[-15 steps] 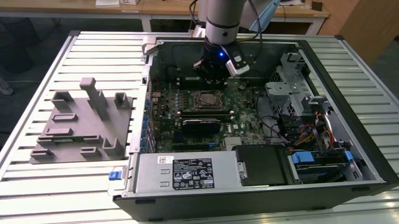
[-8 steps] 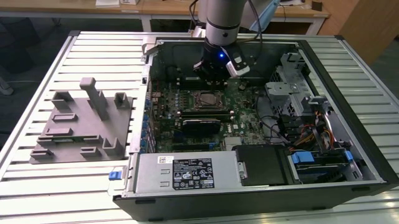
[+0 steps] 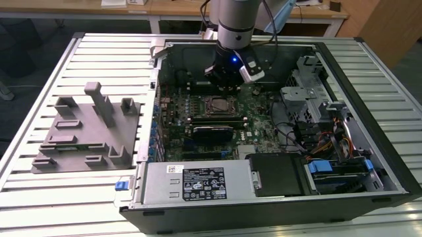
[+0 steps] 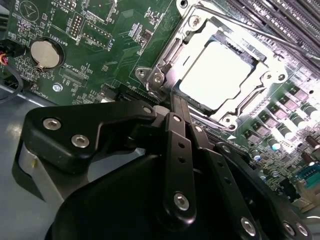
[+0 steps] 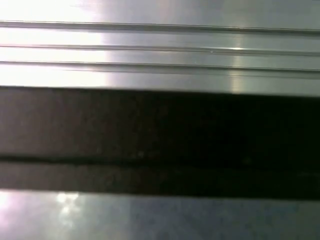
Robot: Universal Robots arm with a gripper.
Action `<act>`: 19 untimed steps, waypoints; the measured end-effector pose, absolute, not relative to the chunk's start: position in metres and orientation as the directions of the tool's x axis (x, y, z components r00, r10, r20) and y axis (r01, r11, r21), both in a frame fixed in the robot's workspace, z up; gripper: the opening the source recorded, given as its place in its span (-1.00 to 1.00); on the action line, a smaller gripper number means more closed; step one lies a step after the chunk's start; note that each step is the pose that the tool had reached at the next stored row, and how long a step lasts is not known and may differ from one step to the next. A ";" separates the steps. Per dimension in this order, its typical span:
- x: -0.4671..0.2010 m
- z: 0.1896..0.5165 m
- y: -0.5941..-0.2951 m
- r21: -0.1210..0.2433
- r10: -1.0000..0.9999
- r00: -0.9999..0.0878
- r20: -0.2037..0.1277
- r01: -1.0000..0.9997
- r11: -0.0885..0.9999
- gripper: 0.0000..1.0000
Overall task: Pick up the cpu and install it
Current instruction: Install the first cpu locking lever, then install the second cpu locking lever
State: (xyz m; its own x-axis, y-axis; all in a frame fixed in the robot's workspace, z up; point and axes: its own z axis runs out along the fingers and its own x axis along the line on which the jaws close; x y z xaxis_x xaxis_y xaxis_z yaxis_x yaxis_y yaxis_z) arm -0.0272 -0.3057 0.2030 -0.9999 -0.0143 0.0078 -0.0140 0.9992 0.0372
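One pale silvery square cpu [image 4: 220, 75] lies seated in one metal socket frame [image 4: 165, 65]; the black gripper [image 4: 176, 102] hovers beside it, fingers pressed together, holding nothing.

The exterior view looks down from high in front over the whole worktop [image 3: 59, 197] and open case [image 3: 369, 98], the second wrist view peers close past the end effector [image 4: 177, 107] at the socket [image 4: 165, 70] both share, and the first wrist view faces ribbed metal [image 5: 160, 50] close up.
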 end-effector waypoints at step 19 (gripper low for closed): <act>-0.027 0.205 -0.318 0.037 -0.014 -1.000 0.008 -0.014 0.999 -0.79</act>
